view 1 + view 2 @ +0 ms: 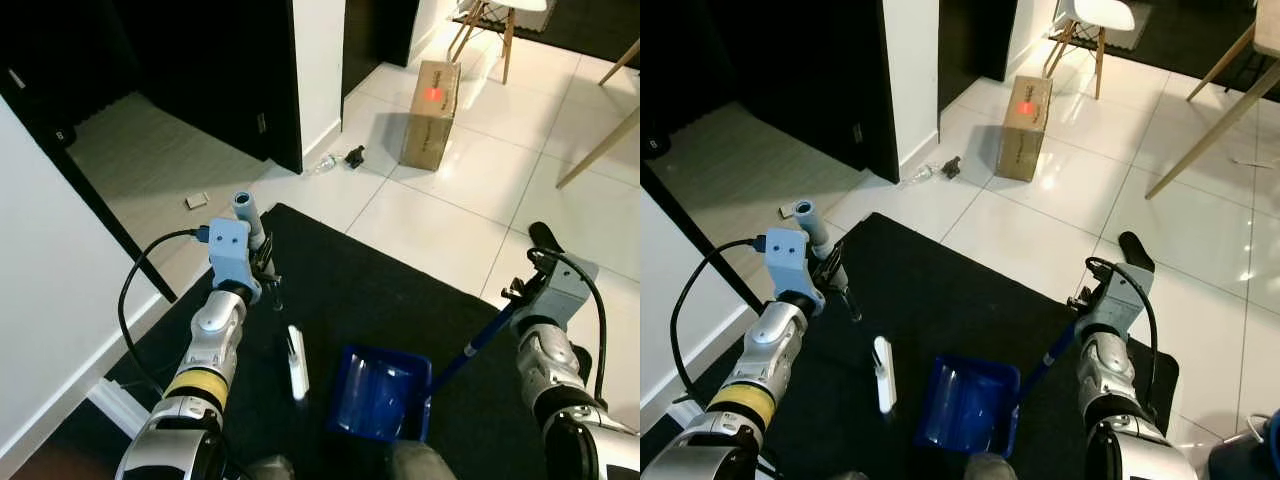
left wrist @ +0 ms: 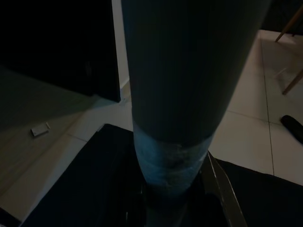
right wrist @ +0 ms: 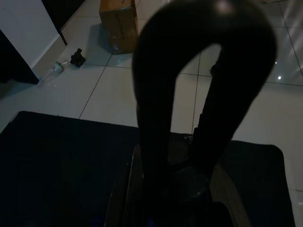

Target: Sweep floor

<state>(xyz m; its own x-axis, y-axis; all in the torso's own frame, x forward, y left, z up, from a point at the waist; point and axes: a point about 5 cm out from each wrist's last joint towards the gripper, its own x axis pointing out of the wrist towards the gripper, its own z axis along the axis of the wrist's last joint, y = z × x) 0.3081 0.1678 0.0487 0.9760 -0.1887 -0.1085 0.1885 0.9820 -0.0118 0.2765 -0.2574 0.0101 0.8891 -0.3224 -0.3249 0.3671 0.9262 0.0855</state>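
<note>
My left gripper (image 1: 264, 264) is shut on a grey broom handle (image 1: 244, 207), which stands almost upright over the black rug (image 1: 380, 290). The handle (image 2: 189, 71) looms close in the left wrist view. Below it a narrow white broom head (image 1: 296, 365) rests on the rug. To its right lies a blue dustpan (image 1: 378, 398). Its dark blue shaft (image 1: 480, 340) rises to my right gripper (image 1: 522, 292), which is shut on it. The shaft ends in a black loop (image 3: 203, 56). A small white scrap (image 1: 196, 201) lies on the duller floor by the doorway; a clear bottle (image 1: 322, 163) and a small dark object (image 1: 355, 155) lie on the tiles.
A cardboard box (image 1: 430, 112) stands on the white tiles beyond the rug. Chair legs (image 1: 490, 30) and a slanted wooden leg (image 1: 600, 145) are at the back right. A black door edge (image 1: 285, 90) and a white wall (image 1: 50, 260) close in the left.
</note>
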